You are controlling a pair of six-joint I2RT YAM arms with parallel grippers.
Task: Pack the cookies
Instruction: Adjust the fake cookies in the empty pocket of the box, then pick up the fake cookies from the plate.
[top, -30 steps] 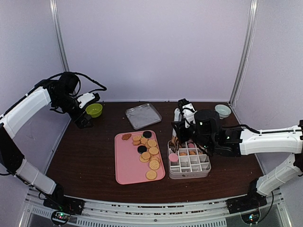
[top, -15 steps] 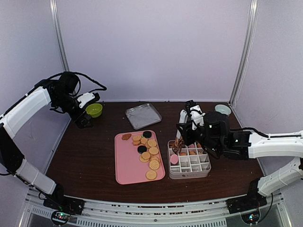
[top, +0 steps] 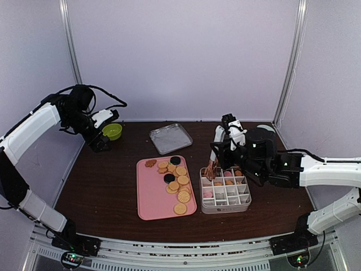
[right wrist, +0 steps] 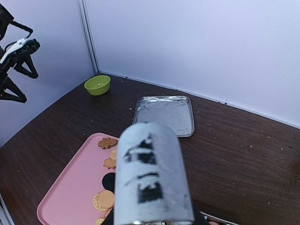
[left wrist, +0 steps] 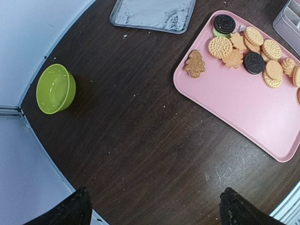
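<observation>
The cookies [top: 175, 179] lie in a loose cluster on the far right part of a pink tray [top: 152, 199], round golden ones with black rounds and brown shaped ones [left wrist: 248, 47]. More cookies sit in the far cells of a white divided box [top: 225, 209]. My right gripper [top: 227, 138] is shut on metal tongs [top: 217, 155]; their white handle end [right wrist: 152, 173] fills the right wrist view and hides the fingers. The tongs' tips reach down at the box's far left corner with something brown between them. My left gripper [left wrist: 154, 211] hangs open high over the far left table.
A flat metal lid [top: 170, 138] lies behind the tray. A green bowl [top: 111, 131] stands at the far left corner, below my left gripper. Dark bare tabletop [left wrist: 140, 140] stretches left of the tray. White walls close in the back and sides.
My right arm has shifted slightly to the right and up, tilting the tongs so their tips point down at the box's far left corner. The left arm has not moved.
</observation>
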